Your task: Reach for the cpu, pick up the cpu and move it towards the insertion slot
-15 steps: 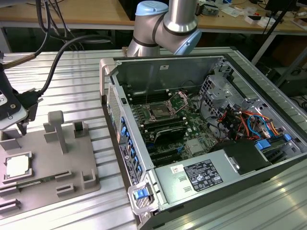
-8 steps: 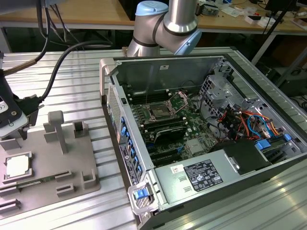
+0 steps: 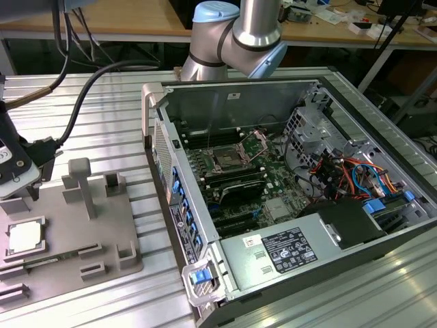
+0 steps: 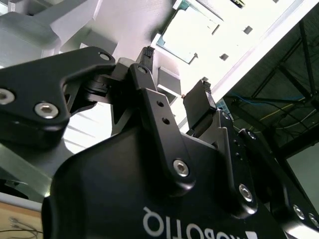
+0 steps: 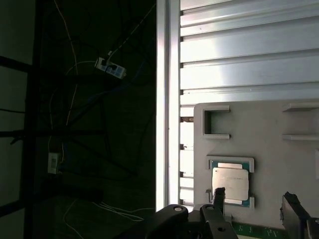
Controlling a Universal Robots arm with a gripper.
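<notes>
The cpu [image 3: 24, 236], a small pale silvery square, lies in a recess at the near left of the grey tray [image 3: 68, 229]. My gripper [image 3: 15, 179] hangs just above and behind it at the exterior view's left edge. In the first wrist view the cpu [image 5: 230, 183] lies on the tray [image 5: 259, 129], with one black fingertip over its edge. The gripper [image 5: 255, 201] is open, and the cpu sits off to one side of the gap. The second wrist view shows the gripper [image 4: 174, 74] with its fingers [image 4: 147, 55] apart and nothing between them. The insertion slot [image 3: 225, 160] sits in the green motherboard inside the open case.
The open computer case [image 3: 153, 137] stands at the exterior view's right of the tray, its metal wall facing the tray. Upright posts [image 3: 80, 181] rise from the tray. A thick black cable [image 3: 82, 96] arcs over the ribbed table. The table edge [image 5: 167, 99] runs close beside the tray.
</notes>
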